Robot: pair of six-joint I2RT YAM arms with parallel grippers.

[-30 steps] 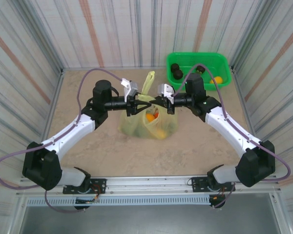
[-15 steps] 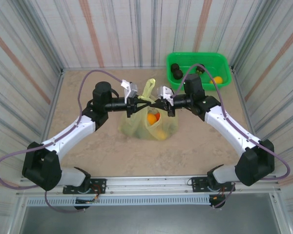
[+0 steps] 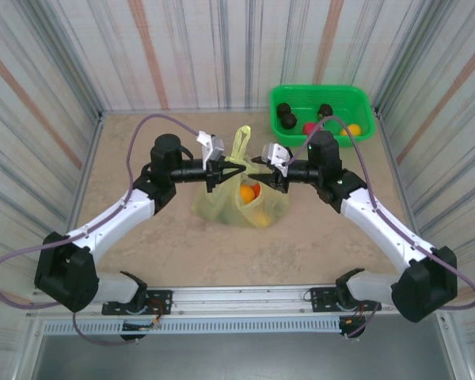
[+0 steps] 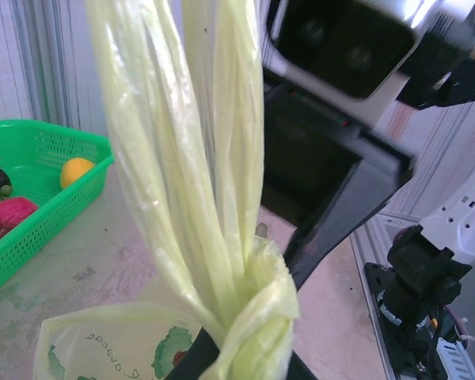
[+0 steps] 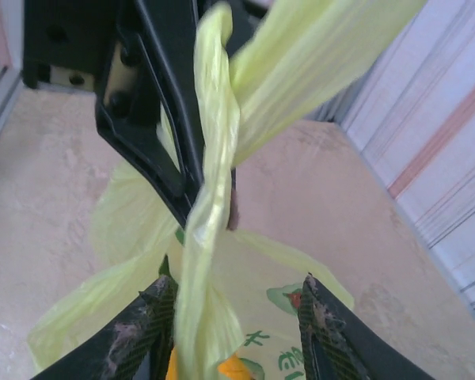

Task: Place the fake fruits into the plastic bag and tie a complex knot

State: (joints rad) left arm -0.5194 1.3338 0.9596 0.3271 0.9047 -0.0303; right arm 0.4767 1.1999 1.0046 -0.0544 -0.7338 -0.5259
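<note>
Plastic bag (image 3: 222,207) shown at mid-table (image 3: 142,253) between the two tools, with fake fruits (image 3: 246,192) visible inside. Its twisted handles (image 3: 239,142) are pinched at the bunched neck by the left gripper (image 3: 224,169), whose jaws are pressed together. The right gripper (image 3: 263,168) is seen with jaws spread, a bag strand lying between its fingers (image 5: 154,332). Loose fruits (image 3: 354,129) lie in the green basket (image 3: 321,88).

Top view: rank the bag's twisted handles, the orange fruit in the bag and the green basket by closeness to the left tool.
1. Twisted handles, pinched in the left tool.
2. Orange fruit, close by, inside the bag.
3. Green basket, far right corner.
</note>
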